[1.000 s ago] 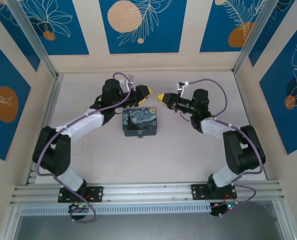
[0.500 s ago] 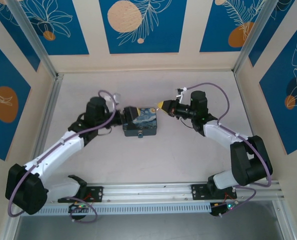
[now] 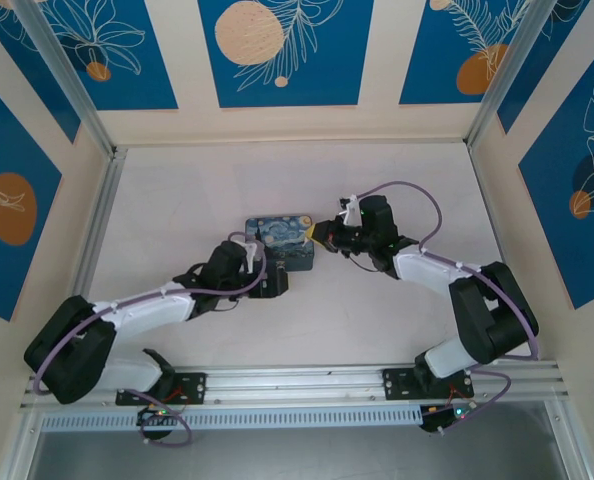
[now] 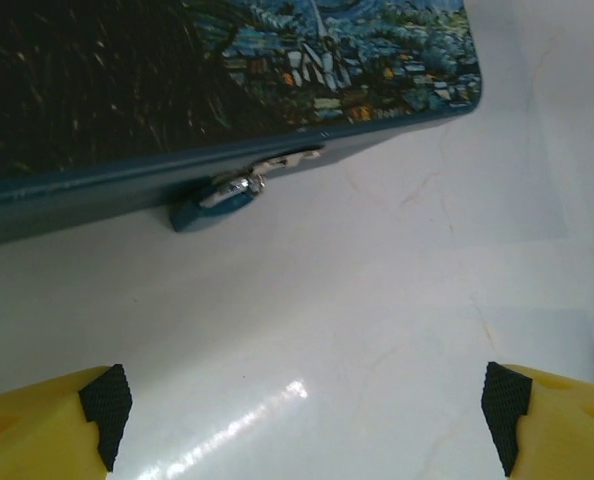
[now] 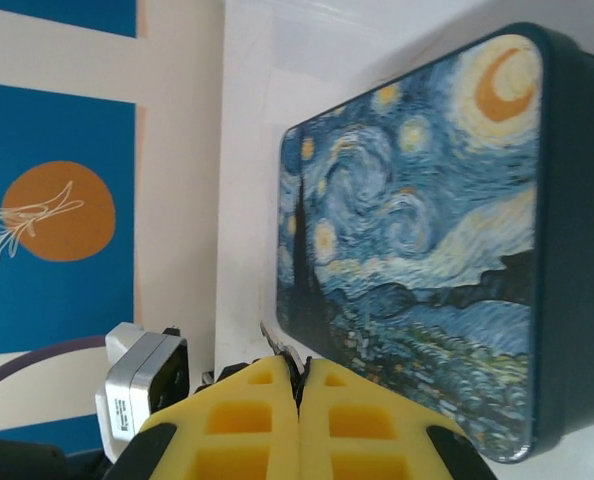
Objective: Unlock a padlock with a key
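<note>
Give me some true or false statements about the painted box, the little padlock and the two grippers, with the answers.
1. The left gripper has its jaws wide open. True.
2. The padlock lies loose, far from the box. False: it hangs at the front edge of the painted box.
3. The right gripper has its jaws shut on the key, a thin metal sliver poking out at the tips. True.
4. The left gripper grips the padlock. False: the padlock sits beyond its jaws, which hold nothing.
</note>
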You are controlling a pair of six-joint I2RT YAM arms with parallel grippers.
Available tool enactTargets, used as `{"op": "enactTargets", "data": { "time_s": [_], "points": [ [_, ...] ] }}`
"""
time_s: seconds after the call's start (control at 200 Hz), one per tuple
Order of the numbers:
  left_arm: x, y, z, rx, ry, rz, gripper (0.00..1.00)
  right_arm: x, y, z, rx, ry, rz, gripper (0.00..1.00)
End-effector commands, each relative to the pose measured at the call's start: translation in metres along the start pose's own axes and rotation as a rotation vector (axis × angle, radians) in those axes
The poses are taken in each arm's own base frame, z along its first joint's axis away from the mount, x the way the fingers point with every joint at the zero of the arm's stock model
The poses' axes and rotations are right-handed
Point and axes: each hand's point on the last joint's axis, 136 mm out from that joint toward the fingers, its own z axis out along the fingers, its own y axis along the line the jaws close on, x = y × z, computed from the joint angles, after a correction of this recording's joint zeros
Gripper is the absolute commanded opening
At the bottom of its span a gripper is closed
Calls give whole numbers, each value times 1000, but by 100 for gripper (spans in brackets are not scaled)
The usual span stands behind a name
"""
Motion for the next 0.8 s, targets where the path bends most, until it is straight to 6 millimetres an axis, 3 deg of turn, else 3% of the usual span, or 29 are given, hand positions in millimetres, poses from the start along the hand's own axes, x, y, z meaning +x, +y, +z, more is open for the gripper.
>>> {"op": "enactTargets", "data": {
  "time_s": [0.0,0.385,0.64,0.795],
  "points": [
    [-18,-1,8,-5,-109,86,90,-12,5,5,10,-24,8,0],
    [-22,-4,43,38,-102,131,84,-29,1,29,19,-3,32,0],
    [-27,2,62,31,-137,143,81,-37,-2,35,3,17,44,0],
    [-33,-10,72,81,-141,121,79,-41,-5,34,2,20,53,0]
  ]
}}
